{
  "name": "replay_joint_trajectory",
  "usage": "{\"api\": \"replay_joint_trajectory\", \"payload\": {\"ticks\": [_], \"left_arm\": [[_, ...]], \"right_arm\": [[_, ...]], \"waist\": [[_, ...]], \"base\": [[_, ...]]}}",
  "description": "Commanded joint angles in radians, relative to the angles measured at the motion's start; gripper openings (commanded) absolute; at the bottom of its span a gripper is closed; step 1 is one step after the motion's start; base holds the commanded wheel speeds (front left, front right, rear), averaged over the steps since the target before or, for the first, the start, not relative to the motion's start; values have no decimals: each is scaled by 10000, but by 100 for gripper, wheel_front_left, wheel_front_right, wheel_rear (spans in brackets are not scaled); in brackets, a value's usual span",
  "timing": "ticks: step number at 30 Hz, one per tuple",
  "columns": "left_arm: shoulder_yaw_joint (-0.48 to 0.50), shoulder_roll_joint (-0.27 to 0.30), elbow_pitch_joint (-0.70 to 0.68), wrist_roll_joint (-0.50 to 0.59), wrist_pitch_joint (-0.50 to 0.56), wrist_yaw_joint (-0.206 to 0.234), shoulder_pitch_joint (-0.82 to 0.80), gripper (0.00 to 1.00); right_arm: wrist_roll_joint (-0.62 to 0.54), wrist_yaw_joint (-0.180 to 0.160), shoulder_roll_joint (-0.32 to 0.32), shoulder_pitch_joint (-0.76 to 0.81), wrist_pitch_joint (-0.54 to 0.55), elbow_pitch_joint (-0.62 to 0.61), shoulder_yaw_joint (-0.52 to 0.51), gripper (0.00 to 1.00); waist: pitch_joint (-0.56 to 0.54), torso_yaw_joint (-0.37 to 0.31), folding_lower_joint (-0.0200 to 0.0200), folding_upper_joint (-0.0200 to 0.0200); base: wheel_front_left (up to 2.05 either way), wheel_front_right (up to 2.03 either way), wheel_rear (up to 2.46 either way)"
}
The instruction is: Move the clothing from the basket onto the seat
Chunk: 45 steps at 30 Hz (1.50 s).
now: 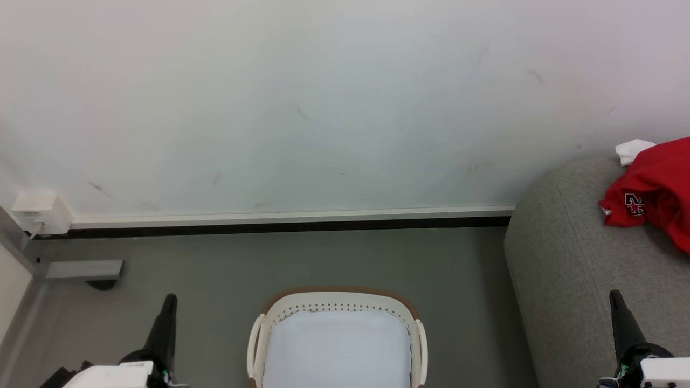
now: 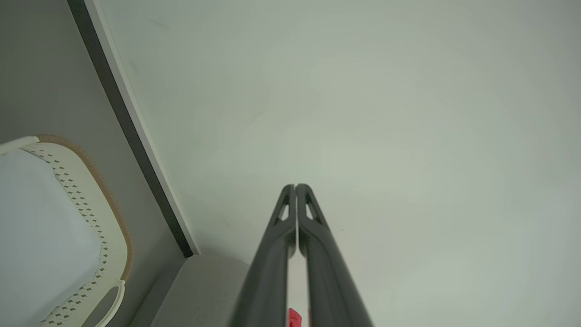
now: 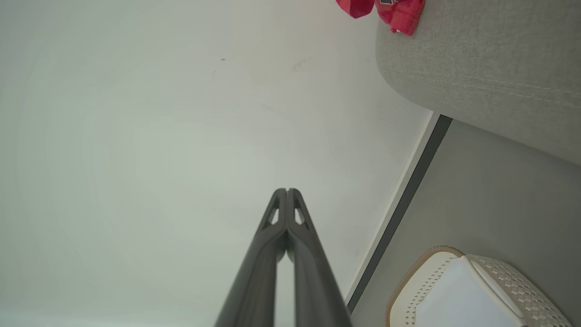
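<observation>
While the left claw (image 2: 295,186) and right claw (image 3: 287,190) are both pressed shut on nothing, the cream basket (image 1: 339,295) sits between them on the floor (image 1: 215,269). Rightward, the red jersey (image 1: 655,186) lies bunched on the grey sofa (image 1: 566,264), too crumpled to show a long axis, with its number print toward the basket.

The clothing (image 1: 655,188), lying beyond the right pincer (image 1: 615,297), bears a dark, white-outlined number. Its first digit reads 2; the second is unclear.

Even, bright light casts only faint shadows; wrist views bend toward their edges.
</observation>
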Motion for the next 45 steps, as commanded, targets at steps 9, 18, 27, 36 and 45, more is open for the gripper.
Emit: {"api": "replay_joint_trajectory", "payload": {"ticks": [9,18,27,36,45], "left_arm": [[44,90,-52,-735,214,-86,-216,0],[48,89,-51,-952,264,-85,-235,0],[46,89,-51,-951,264,-85,-235,0],[49,88,-52,-951,264,-85,-234,0],[48,88,-53,-952,263,-85,-234,0]], "right_arm": [[867,-20,-96,-150,229,-141,-97,0],[1011,-21,-95,-166,266,-151,-109,0],[1011,-21,-93,-165,266,-148,-108,0],[1011,-21,-94,-164,266,-148,-108,0],[1011,-21,-92,-165,265,-148,-108,0]], "waist": [[12,17,-1,0],[16,22,-1,0],[16,22,-1,0],[16,22,-1,0],[16,22,-1,0]], "base": [[0,0,0],[0,0,0],[0,0,0],[0,0,0],[0,0,0]]}}
